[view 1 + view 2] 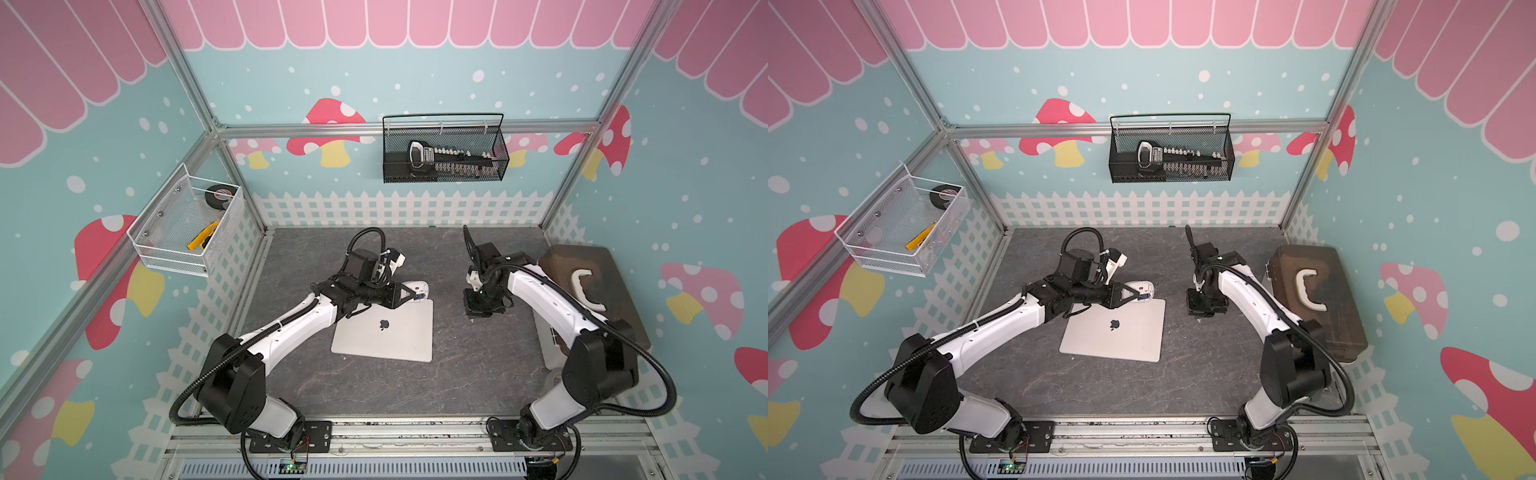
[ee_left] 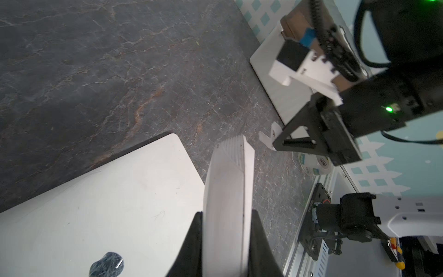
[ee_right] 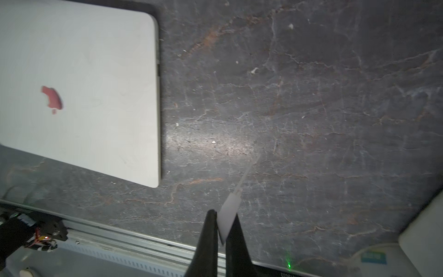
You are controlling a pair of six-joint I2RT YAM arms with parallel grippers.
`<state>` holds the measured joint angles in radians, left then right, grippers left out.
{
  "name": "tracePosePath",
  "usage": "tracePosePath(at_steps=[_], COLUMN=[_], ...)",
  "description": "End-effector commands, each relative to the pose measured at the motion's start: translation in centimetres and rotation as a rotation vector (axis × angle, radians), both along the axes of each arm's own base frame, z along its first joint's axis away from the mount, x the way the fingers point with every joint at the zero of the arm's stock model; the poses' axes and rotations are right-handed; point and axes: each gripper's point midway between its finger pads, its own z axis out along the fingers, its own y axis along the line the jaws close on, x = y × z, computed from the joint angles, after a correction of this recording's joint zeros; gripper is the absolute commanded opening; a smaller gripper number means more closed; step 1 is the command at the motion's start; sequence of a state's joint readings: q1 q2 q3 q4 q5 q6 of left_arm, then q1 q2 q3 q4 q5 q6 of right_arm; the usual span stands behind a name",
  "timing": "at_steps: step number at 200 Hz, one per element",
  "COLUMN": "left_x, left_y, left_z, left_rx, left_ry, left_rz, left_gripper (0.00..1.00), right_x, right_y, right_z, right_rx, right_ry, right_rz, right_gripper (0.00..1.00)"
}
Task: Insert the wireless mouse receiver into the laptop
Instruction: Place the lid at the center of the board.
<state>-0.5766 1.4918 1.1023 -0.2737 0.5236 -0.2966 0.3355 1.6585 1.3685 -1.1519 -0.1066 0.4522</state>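
Note:
The silver laptop (image 1: 382, 332) (image 1: 1113, 332) lies shut on the dark tabletop, apple logo up. My left gripper (image 1: 415, 296) (image 2: 226, 212) is shut on the white mouse (image 1: 415, 286) (image 2: 227, 187), holding it on edge over the laptop's far right corner; a blue patch shows on the mouse's underside. To the laptop's right, my right gripper (image 1: 473, 318) (image 3: 224, 213) points down above bare table, shut on a thin curved white plastic cover piece (image 3: 230, 208) (image 2: 266, 139). The laptop's right edge (image 3: 158, 96) faces that gripper. The wireless mouse receiver is not visible in any view.
A brown box with a white handle (image 1: 594, 291) sits at the right wall on a white board (image 2: 271, 79), with a tape roll (image 2: 316, 165) near it. A black wire basket (image 1: 444, 153) and a white one (image 1: 187, 224) hang on the walls. A metal rail (image 1: 374, 428) lines the front.

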Motion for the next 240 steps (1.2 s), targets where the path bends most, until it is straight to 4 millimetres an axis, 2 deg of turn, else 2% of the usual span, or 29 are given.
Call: tracePosePath(at_steps=[1, 17, 50, 61, 67, 100, 145, 203, 232, 240], left_x=[-1.3, -1.5, -1.7, -1.8, -1.9, -2.6, -3.2, -3.2, -3.3, -3.3], left_y=[-0.4, -0.4, -0.1, -0.2, -0.3, -0.7, -1.0, -1.1, -1.3, -1.4], left_z=[1.2, 1.6, 2.0, 2.2, 2.3, 2.4, 2.5, 1.7, 0.5, 0.0], left_rx=[0.001, -0.008, -0.008, -0.014, -0.017, -0.024, -0.019, -0.014, -0.011, -0.010], left_ry=[-0.053, -0.055, -0.056, -0.056, -0.055, -0.061, -0.069, -0.049, -0.016, -0.003], left_rz=[-0.052, -0.056, -0.044, -0.048, -0.051, -0.065, -0.080, -0.084, -0.089, -0.085], left_gripper=[0.00, 0.00, 0.00, 0.00, 0.00, 0.00, 0.00, 0.00, 0.00, 0.00], right_x=[-1.3, -0.8, -0.5, -0.2, -0.2, 0.7, 1.6, 3.5, 5.2, 5.5], right_y=[-3.3, -4.0, -3.8, -3.8, -3.8, -3.5, -2.8, -1.4, 0.2, 0.4], right_z=[-0.7, -1.9, -4.6, -4.8, -5.9, -7.4, -9.0, -7.5, -4.0, -1.7], right_rx=[-0.209, -0.268, -0.292, -0.295, -0.308, -0.314, -0.299, -0.224, -0.108, -0.078], right_ry=[0.115, 0.143, 0.204, 0.197, 0.223, 0.223, 0.225, 0.146, 0.020, -0.051], right_rz=[0.021, 0.003, -0.037, -0.054, -0.059, -0.087, -0.097, -0.105, -0.093, -0.082], right_gripper=[0.00, 0.00, 0.00, 0.00, 0.00, 0.00, 0.12, 0.31, 0.37, 0.38])
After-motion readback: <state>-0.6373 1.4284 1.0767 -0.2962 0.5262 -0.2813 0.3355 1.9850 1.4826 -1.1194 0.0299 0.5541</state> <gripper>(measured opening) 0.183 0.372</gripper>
